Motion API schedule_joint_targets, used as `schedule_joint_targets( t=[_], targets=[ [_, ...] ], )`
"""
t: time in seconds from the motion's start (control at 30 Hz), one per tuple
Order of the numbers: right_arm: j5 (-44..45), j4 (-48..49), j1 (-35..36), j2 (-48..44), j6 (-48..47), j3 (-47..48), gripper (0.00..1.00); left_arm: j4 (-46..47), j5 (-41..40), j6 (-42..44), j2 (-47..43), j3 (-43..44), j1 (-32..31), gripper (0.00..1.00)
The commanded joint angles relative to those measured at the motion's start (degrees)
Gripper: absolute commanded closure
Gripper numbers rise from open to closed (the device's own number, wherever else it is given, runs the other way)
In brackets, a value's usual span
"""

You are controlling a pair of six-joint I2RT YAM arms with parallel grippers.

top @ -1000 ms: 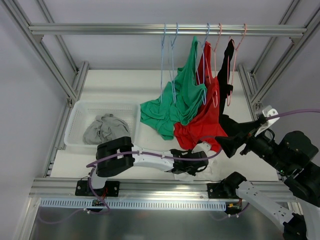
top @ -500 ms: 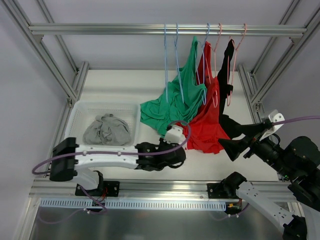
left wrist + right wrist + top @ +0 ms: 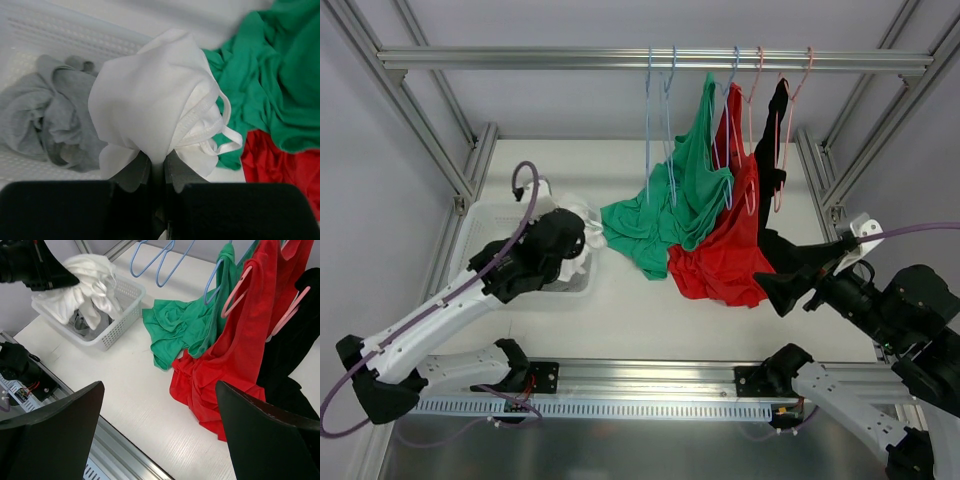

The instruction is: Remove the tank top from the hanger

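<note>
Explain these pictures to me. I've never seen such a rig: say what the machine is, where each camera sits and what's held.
Two robot arms are bolted at the near edge of a white table. One picture looks down from above; the other two come from a camera on each wrist. The left gripper is shut on a white tank top, over a basket holding a grey garment. The right gripper is open, holding nothing. A green top, a red top and a black top hang on hangers.

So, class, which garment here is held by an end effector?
The white tank top, pinched in the left end effector over the basket. The green top, red top and black top hang from the rail.
</note>
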Motion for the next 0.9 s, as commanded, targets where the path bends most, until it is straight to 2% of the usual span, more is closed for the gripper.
schedule_joint_targets(
  t=[0.0, 0.03, 0.07, 0.3, 0.43, 0.47, 0.5, 0.57, 0.73, 0.8, 0.87],
  targets=[
    [0.9, 1.7, -0.2, 2.0, -0.9, 1.5, 0.0, -1.6, 0.6, 3.8, 0.2, 1.9, 9.2, 1.0],
    [3.7, 1.9, -0.2, 2.8, -0.6, 1.2, 0.01, -1.5, 2.0, 4.4, 0.8, 1.9, 14.2, 1.0],
    [4.8, 2.0, -0.1, 3.3, -0.5, 0.9, 0.0, -0.9, 4.8, 4.6, 2.2, 1.4, 15.9, 1.0],
    [12.4, 2.7, -0.2, 11.8, 1.4, 4.1, 0.01, 6.9, 13.6, 5.6, 9.7, -4.6, 21.6, 1.0],
    [18.6, 2.2, -0.4, 20.3, -0.4, 11.1, 0.01, 7.9, 17.2, 5.0, 11.4, -6.5, 21.9, 0.35],
    [18.8, 1.8, -0.8, 22.3, -0.9, 13.1, 0.01, 7.9, 17.7, 4.8, 11.0, -6.8, 21.9, 0.13],
    [18.4, 0.8, -1.7, 26.5, -2.1, 15.1, 0.01, 7.8, 18.3, 5.0, 9.1, -7.4, 21.9, 0.09],
    [16.2, -0.2, -3.4, 30.5, -2.5, 21.4, 0.01, 7.7, 20.8, 6.5, 4.3, -8.1, 21.9, 0.01],
    [14.9, -1.8, -4.4, 42.5, -3.4, 34.0, 0.16, 7.3, 31.3, 14.0, -8.5, -8.3, 21.8, 0.01],
    [16.7, -1.8, -4.6, 47.1, -3.9, 37.1, 0.26, 7.0, 37.4, 17.8, -13.2, -8.1, 21.8, 0.01],
    [18.9, -1.8, -5.3, 50.4, -4.8, 41.5, 0.29, 6.3, 44.2, 20.3, -16.0, -7.5, 21.7, 0.02]
  ],
)
